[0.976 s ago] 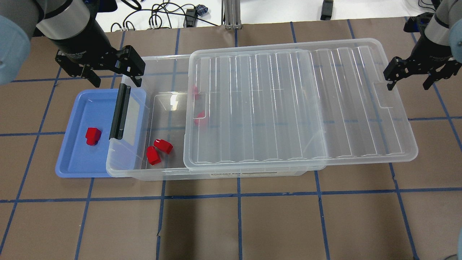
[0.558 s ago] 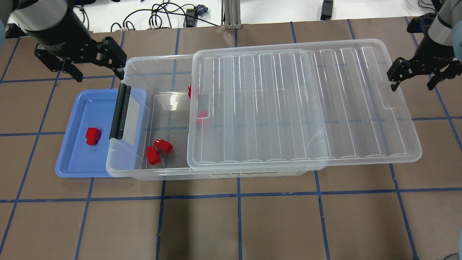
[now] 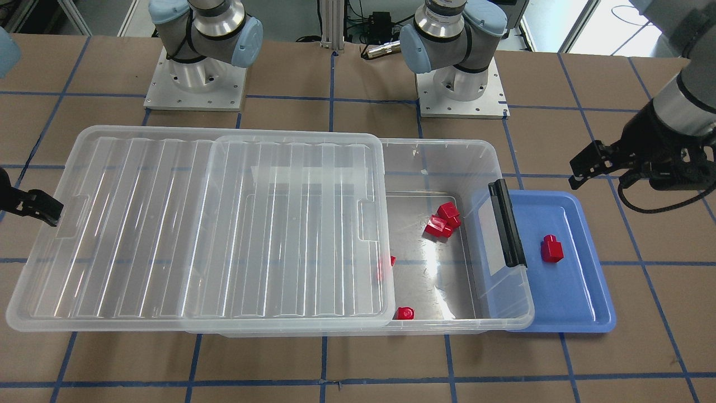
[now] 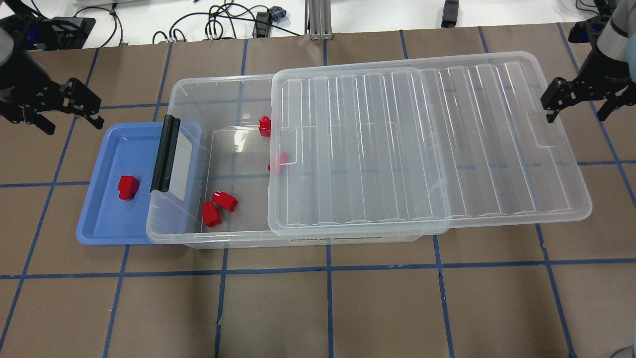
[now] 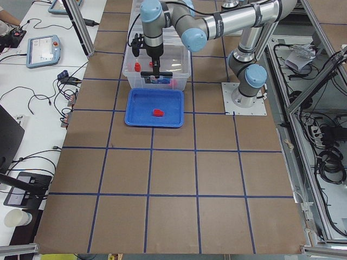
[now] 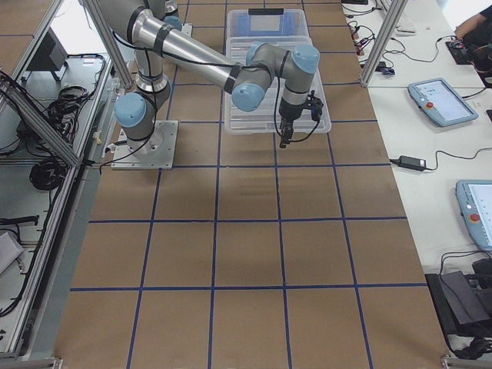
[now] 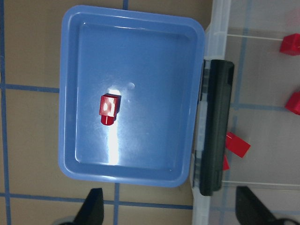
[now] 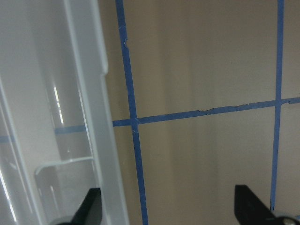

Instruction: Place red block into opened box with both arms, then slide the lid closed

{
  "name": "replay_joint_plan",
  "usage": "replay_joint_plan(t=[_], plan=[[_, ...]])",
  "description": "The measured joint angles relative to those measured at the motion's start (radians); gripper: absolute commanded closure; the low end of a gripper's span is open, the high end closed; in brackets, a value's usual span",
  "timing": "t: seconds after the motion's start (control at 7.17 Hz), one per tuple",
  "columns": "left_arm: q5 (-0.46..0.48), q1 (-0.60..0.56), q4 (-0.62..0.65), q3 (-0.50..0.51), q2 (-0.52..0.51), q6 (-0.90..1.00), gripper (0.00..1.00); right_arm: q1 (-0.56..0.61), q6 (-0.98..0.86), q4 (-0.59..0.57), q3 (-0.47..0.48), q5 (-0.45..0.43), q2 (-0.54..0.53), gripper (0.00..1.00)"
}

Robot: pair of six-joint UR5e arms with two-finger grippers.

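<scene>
One red block [image 4: 127, 187] [image 3: 552, 248] [image 7: 108, 107] lies alone in the blue tray [image 4: 99, 219] [image 7: 154, 61]. The clear box [image 4: 218, 238] [image 3: 447, 146] overlaps the tray with its black latch end [image 4: 165, 154]. Several more red blocks [image 4: 218, 206] lie inside its uncovered left part. The ribbed lid [image 4: 427, 144] [image 3: 196, 224] covers the rest and overhangs the box's right end. My left gripper [image 4: 72, 124] [image 7: 171, 211] hangs open and empty, left of the box and behind the tray. At the lid's right short end my right gripper [image 4: 576, 117] [image 8: 171, 213] is open, holding nothing.
Brown table paper with a blue tape grid runs all around the box. Cables [image 4: 223, 20] lie along the far edge. Both arm bases [image 3: 196, 84] [image 3: 461, 84] stand on the robot's side of the table.
My left gripper has drawn away leftward from the box's back left corner. The lid has slid to the right, uncovering more of the box. My right gripper has shifted slightly right.
</scene>
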Motion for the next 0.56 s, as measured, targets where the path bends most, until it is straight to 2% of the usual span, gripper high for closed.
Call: replay_joint_plan(t=[0.28,0.56], plan=[[-0.001,0.058,0.225,-0.134,-0.064,0.181,0.0,0.005,0.011,0.005,-0.003,0.006,-0.015,0.0],[0.0,0.067,0.412,-0.253,-0.111,0.265,0.0,0.013,0.016,0.016,-0.003,0.01,-0.046,0.0]])
